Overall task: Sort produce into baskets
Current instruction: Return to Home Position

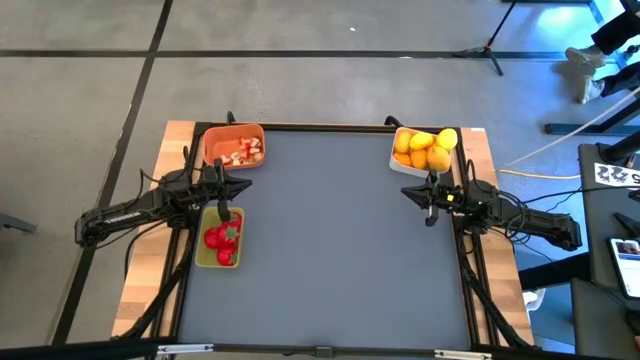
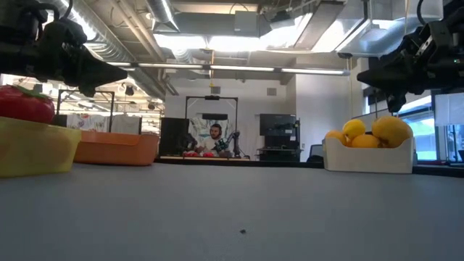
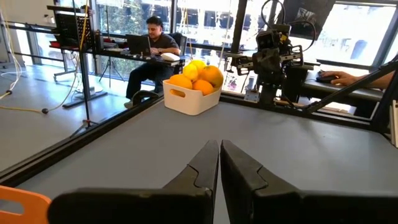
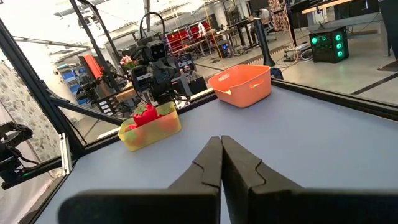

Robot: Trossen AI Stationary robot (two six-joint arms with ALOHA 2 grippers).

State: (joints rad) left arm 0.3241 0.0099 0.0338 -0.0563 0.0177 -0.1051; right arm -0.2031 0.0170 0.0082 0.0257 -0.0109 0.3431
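Closest to the low camera we've got the yellow bin (image 2: 36, 148), sitting on the left edge of the grey table (image 1: 330, 250), with red fruits (image 1: 220, 240) with green tops piled inside. Just beyond it, in the far left corner, the orange bin (image 1: 215, 135) holds a handful of little pale-and-red bits (image 1: 242, 152). Over in the far right corner, the white bin (image 1: 403, 168) is heaped with yellow and orange citrus (image 1: 425, 148). All the produce we can spot sits in one of those three bins.

For the arms, we see the left gripper (image 3: 219, 146) hanging over the left side of the table. From above it sits between the orange and yellow bins. It's raised off the surface and points across toward the right side. Its fingers are pressed together on empty air.

On the right side, the right gripper (image 4: 221, 142) pretty much mirrors it. It's just on the near side of the white bin and also up off the table, fingers squeezed together the same way.

Past the far edge of the table we can make out a person (image 2: 215, 138) sitting at a desk.
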